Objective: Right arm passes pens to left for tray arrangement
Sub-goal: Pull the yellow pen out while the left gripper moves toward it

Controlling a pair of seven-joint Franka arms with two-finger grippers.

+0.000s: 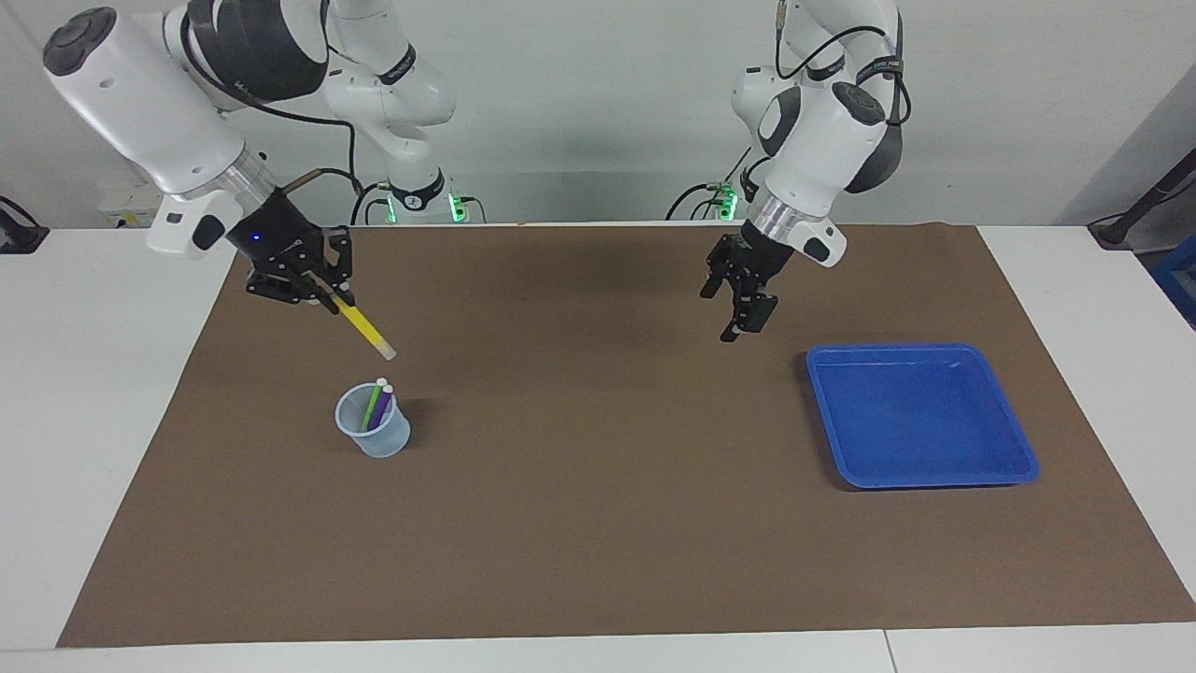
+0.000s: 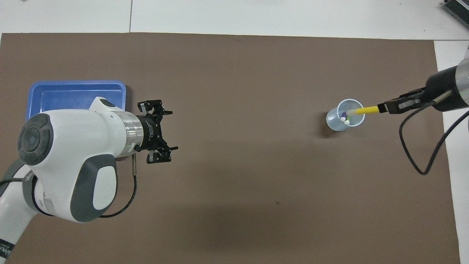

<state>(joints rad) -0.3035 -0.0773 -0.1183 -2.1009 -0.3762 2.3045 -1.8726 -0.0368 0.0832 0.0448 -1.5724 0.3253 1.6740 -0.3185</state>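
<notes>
Pens split two ways: yellow pen (image 1: 364, 329) is clamped at one end in the right gripper (image 1: 329, 297), fingertips pinched tight on it, w/ the pen slanting down and its white end hanging just above the cup (image 1: 374, 422), clear of the rim in the facing view. From overhead that white tip sits over the cup's mouth. Green pen (image 1: 372, 406) and purple pen (image 1: 383, 408) stand tilted inside the cup, white ends up, leaning together. Cup is translucent pale blue, upright on the brown mat (image 1: 598, 523), toward the right arm's end of the table. Right arm (image 1: 149, 112) reaches in from its base, blue light on at the gripper body, black cable at the wrist. Left gripper (image 1: 738, 304) hangs in the air over bare mat, jaws spread wide apart, holding nothing; left arm (image 1: 822, 121) waits. Tray (image 1: 920, 416) lies flat on the mat toward the left arm's end, nothing in it, well apart from the cup; it's just beside the spot the left gripper hangs over, a bit farther from the robots.
</notes>
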